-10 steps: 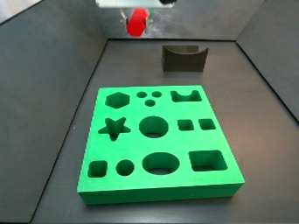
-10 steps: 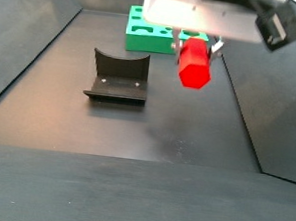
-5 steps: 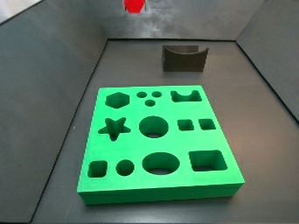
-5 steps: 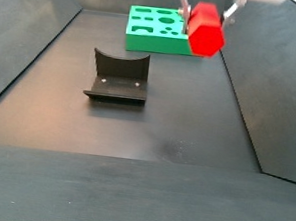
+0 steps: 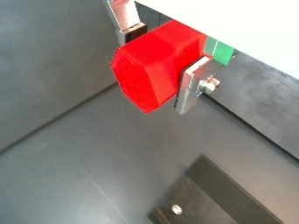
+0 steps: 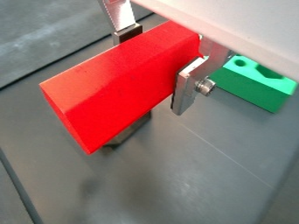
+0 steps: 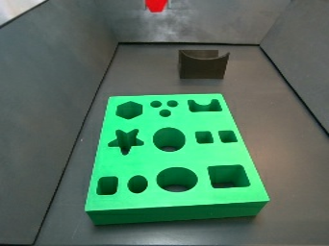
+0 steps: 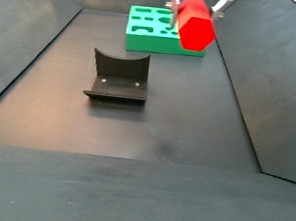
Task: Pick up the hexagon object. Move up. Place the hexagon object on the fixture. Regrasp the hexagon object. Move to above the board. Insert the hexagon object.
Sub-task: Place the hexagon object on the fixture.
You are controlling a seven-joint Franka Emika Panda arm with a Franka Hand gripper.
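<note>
My gripper (image 5: 158,68) is shut on the red hexagon object (image 5: 152,63), its silver fingers (image 6: 190,83) clamping the block's sides, as both wrist views show (image 6: 117,92). In a side view the block (image 8: 194,24) hangs high over the floor, right of the fixture (image 8: 117,76) and in front of the green board (image 8: 157,30). In a side view only the block's lower tip (image 7: 157,5) shows at the top edge, beyond the fixture (image 7: 202,62) and the board (image 7: 172,154). The gripper body is mostly out of frame in both side views.
Dark sloping walls enclose the floor on both sides (image 8: 17,52). A corner of the board (image 6: 260,80) shows beyond the fingers in a wrist view, and part of the fixture's base plate (image 5: 211,203) lies below in a wrist view.
The gripper has risen with the hexagon object still held; in both side views the block has moved up toward the top edge, and the gripper body has left the frames.
</note>
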